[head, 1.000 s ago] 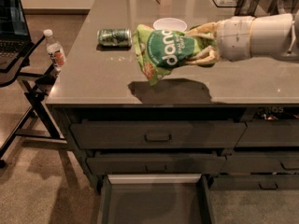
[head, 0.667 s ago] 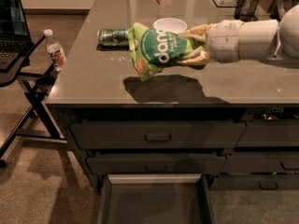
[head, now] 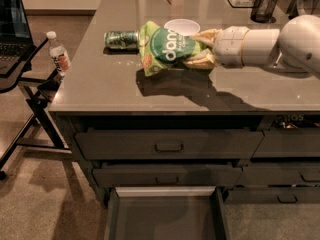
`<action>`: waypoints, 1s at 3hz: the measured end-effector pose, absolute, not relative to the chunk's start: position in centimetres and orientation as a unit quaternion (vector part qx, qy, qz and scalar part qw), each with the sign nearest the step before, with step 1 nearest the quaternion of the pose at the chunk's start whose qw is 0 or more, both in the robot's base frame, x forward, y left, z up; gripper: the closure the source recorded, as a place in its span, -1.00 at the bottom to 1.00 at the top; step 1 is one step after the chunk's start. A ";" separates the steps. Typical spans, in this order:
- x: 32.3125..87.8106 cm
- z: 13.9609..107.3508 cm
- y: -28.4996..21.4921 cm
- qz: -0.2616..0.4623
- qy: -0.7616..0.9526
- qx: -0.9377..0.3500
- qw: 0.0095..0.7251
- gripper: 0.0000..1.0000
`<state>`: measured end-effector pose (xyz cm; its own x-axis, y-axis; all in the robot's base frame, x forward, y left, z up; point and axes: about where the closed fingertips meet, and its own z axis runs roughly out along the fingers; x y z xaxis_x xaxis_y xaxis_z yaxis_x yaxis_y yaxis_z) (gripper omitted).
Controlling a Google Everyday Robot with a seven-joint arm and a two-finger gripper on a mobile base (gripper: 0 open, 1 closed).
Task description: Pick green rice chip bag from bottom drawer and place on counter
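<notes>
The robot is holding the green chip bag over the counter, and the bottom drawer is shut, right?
Not quite: the camera view shows the bottom drawer pulled open. The gripper does hold the green rice chip bag over the counter.

green rice chip bag (head: pixel 169 50) is hanging over the counter (head: pixel 100 86), left of centre, lying sideways with its dark green circle and white lettering facing the camera. it's crinkled, and its shadow is falling on the surface just on the near side. gripper (head: pixel 204 50) is reaching in from the right and clamping the bag's right end. bottom drawer (head: pixel 165 219) is sitting pulled out at the near edge, showing its dark interior.
</notes>
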<state>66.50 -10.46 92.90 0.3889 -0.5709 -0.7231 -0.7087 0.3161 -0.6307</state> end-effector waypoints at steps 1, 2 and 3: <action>67.6 90.8 -11.0 0.067 0.575 -0.565 0.588 1.00; 68.0 89.4 -11.0 0.076 0.587 -0.561 0.579 0.62; 68.0 89.4 -11.0 0.076 0.587 -0.561 0.579 0.16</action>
